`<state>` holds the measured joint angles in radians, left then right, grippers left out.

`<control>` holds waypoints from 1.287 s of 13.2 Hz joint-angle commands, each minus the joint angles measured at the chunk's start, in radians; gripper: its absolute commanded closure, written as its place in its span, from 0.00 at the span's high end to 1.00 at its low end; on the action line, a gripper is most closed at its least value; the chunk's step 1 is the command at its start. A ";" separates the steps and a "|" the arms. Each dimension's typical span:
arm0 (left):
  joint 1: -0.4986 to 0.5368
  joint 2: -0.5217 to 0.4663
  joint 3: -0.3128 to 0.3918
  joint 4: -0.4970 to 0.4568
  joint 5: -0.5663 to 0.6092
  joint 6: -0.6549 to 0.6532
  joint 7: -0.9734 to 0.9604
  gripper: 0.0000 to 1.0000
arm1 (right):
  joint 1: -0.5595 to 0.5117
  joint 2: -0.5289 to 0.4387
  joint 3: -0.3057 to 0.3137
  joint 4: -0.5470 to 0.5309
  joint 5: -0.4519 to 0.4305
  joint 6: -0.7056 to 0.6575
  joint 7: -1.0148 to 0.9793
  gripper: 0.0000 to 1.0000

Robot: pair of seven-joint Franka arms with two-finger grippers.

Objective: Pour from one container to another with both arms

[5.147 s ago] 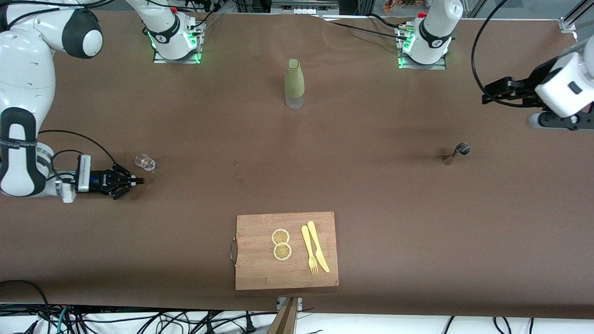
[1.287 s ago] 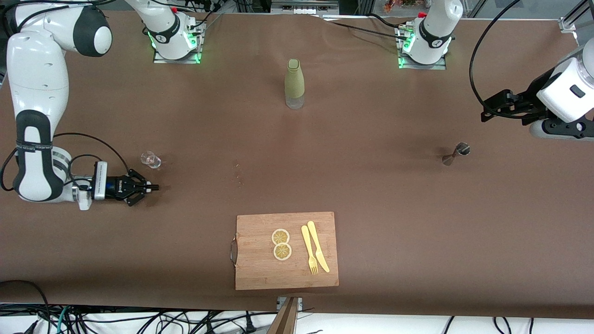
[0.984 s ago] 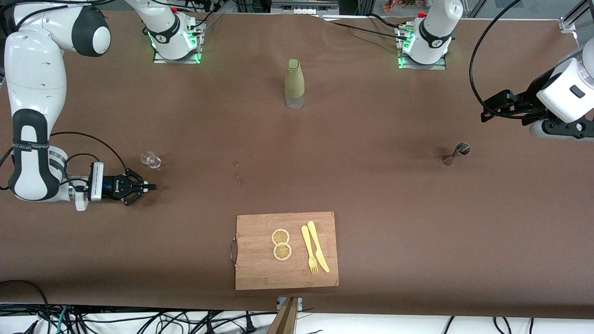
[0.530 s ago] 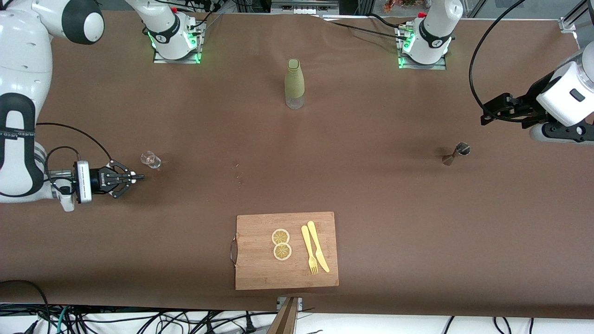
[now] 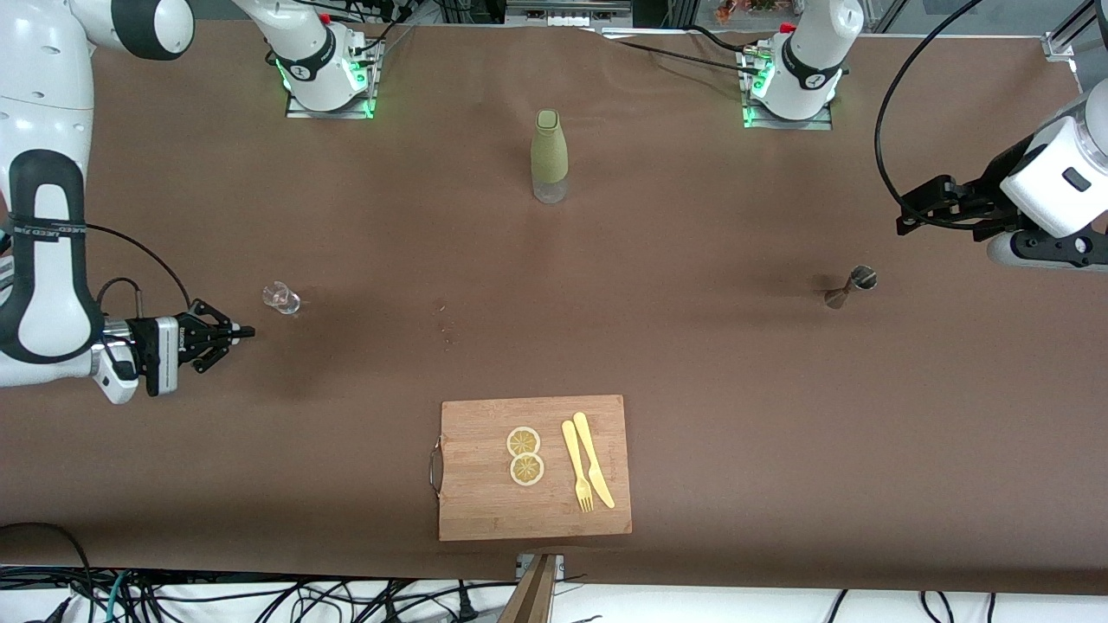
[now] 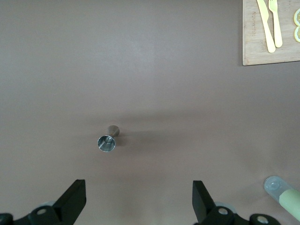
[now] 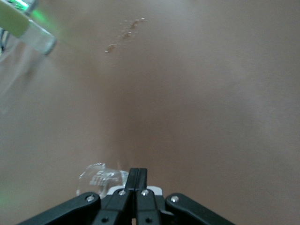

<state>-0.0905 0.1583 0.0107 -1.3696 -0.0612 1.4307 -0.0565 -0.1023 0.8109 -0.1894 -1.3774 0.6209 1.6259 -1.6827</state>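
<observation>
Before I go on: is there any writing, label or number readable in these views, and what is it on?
None can be read for certain.
Band on the right arm's forearm: white lettering, too small to read.
Right gripper: faint marking on its body, too blurred to read.
Green bottle, cutting board, metal jigger: no text visible.

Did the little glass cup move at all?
No. The glass cup sits at the same spot relative to the cutting board and green bottle.

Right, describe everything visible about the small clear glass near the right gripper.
The small clear glass is see-through, short and open-topped, and looks empty. It stands alone on the brown table toward the right arm's end. Nothing touches it: the right gripper, shut and holding nothing, points its fingertips just beside it, slightly nearer the front camera.
</observation>
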 commanded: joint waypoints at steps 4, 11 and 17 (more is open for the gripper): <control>-0.006 0.020 0.000 0.037 0.014 -0.004 0.001 1.00 | 0.027 -0.025 0.068 -0.048 -0.089 0.170 0.132 0.00; -0.006 0.020 0.000 0.037 0.014 -0.004 0.001 1.00 | 0.061 -0.146 0.077 -0.271 -0.090 0.299 0.201 0.00; -0.006 0.020 0.000 0.037 0.012 -0.004 0.001 1.00 | 0.062 -0.292 0.099 -0.414 -0.268 0.382 0.362 0.00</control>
<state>-0.0906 0.1611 0.0106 -1.3664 -0.0612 1.4308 -0.0565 -0.0383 0.6068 -0.1032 -1.6944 0.4124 1.9736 -1.3888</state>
